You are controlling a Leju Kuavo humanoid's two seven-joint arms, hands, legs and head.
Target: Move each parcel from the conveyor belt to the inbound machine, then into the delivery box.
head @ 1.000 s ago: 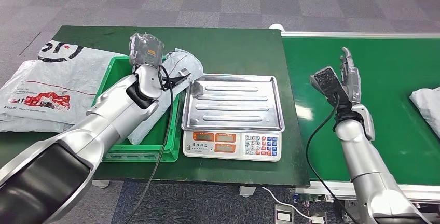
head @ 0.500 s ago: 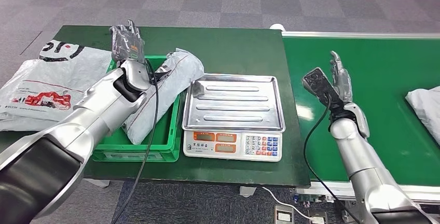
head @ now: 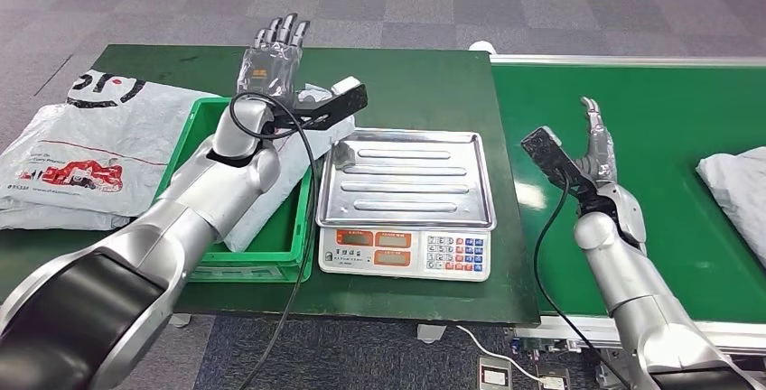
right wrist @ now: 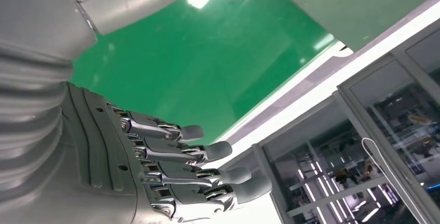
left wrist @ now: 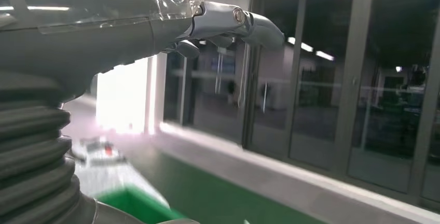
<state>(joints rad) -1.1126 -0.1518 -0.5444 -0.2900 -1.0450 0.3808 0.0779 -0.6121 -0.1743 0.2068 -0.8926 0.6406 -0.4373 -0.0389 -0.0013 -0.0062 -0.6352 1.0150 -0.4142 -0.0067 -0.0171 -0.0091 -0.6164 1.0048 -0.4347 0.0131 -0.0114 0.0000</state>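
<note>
One crinkled grey plastic parcel slumps in a ribbed green crate (head: 271, 259).

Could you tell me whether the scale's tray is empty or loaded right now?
Empty: the steel tray shows bare ribs, nothing lying on it.

You see even, bright light from above, glare on the scale tray (head: 406, 180), blurred left wrist view

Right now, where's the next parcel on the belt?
Head view: the parcel lies at the belt's far right edge, partly cut off, beyond the raised right hand.
</note>
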